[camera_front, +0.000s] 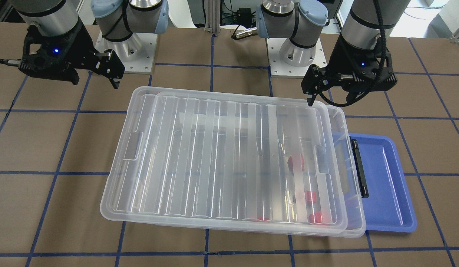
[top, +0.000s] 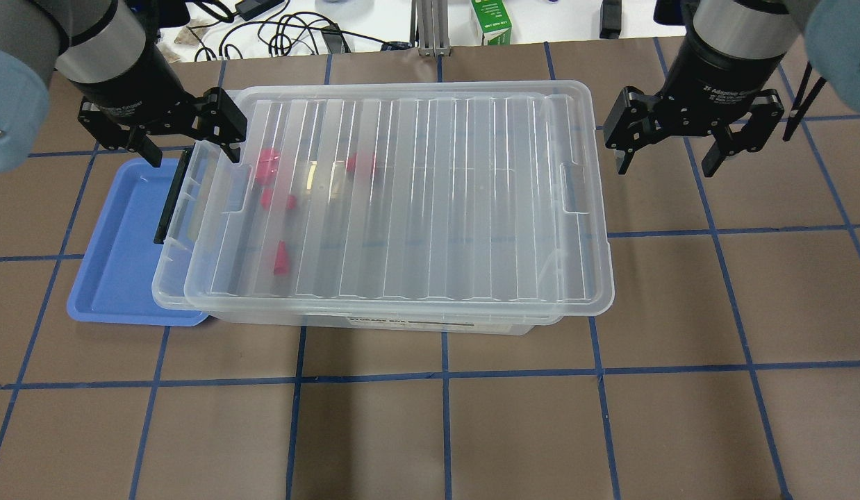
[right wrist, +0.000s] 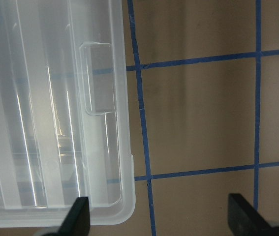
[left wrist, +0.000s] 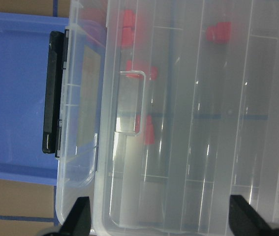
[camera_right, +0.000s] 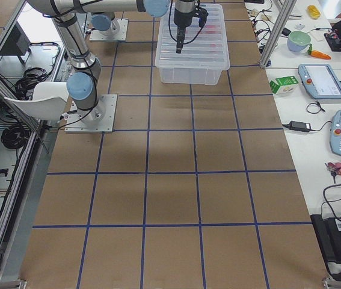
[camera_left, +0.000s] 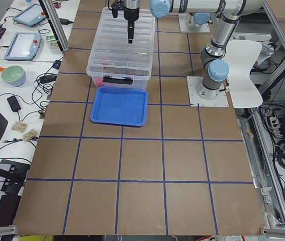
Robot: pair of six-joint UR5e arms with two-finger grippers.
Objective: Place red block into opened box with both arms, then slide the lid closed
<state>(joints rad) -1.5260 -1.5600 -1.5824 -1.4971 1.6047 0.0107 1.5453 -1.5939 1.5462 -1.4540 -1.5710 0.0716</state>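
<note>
The clear box (top: 167,281) lies across the table's middle with its black latch bar (top: 169,201) at its left end. The ribbed clear lid (top: 437,201) rests on top, shifted a little to the right, so a narrow strip at the latch end is uncovered. Several red blocks (top: 267,167) lie inside under the lid, near the latch end (left wrist: 218,32). My left gripper (top: 190,149) hangs open above the lid's latch-end edge (left wrist: 161,221). My right gripper (top: 666,163) hangs open over bare table just past the lid's other end (right wrist: 161,221). Neither holds anything.
A blue tray (top: 117,250) lies flat partly under the box's latch end. Brown table with a blue tape grid (top: 444,375) lies in front. Cables and a green carton (top: 491,21) sit beyond the far edge.
</note>
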